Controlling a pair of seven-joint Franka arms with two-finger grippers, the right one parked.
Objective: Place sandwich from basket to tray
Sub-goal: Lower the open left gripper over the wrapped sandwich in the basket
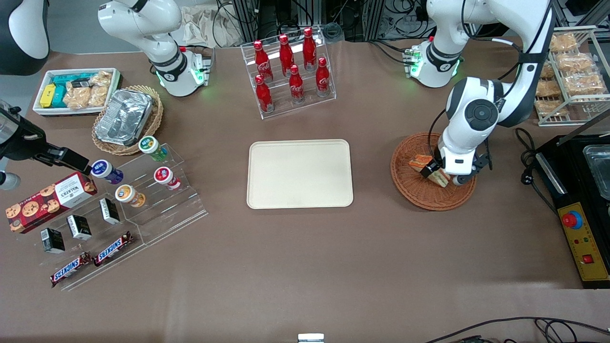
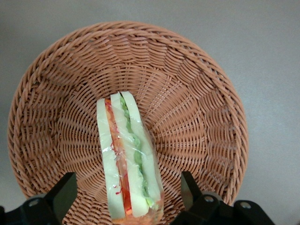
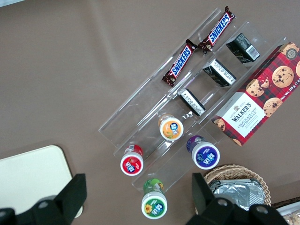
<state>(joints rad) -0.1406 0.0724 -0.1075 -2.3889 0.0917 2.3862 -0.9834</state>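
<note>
Sandwich lies in the basket; the gripper straddles it, fingers apart, seemingly not touching.

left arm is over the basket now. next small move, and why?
Probably close the fingers. The gripper is down in the wicker basket, open, one finger on each side of the sandwich, with gaps still showing at both. The sandwich looks to be still in the basket and the tray is bare, so grip before lifting.

A matte brown bench fills nearly the whole scene under even overhead light. Along its farthest edge hang tangled black cables, with grey floor showing there.
</note>
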